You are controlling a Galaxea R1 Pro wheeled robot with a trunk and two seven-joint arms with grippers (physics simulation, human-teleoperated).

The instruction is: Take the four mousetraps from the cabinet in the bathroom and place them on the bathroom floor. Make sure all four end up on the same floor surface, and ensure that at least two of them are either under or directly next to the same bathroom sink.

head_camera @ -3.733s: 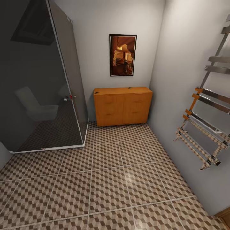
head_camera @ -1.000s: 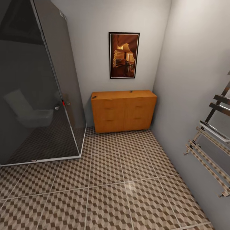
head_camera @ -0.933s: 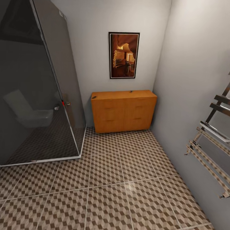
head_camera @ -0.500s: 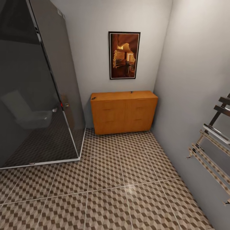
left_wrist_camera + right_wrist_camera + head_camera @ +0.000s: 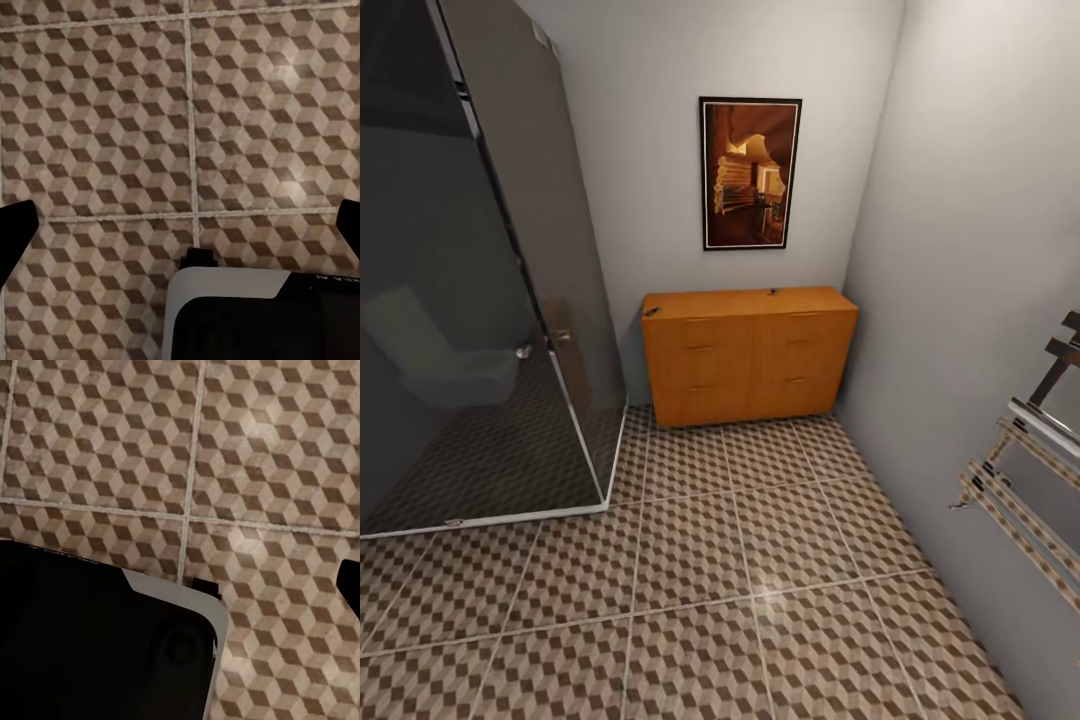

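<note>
Against the far wall: one cabinet (image 5: 748, 354), six drawers shut.
On cabinet top: two small dark objects, possibly mousetraps (image 5: 652, 311).
Grippers: both open and empty.

Cabinet (image 5: 748, 352): orange-brown wood, smooth satin finish. Bathroom floor (image 5: 760, 560): cube-print tiles, semi-gloss, soft light glare, pale matt grout. Shower screen (image 5: 470, 300): dark tinted glass, reflective. Towel rail (image 5: 1030, 460): polished metal. Walls (image 5: 960, 250): matt paint.
</note>
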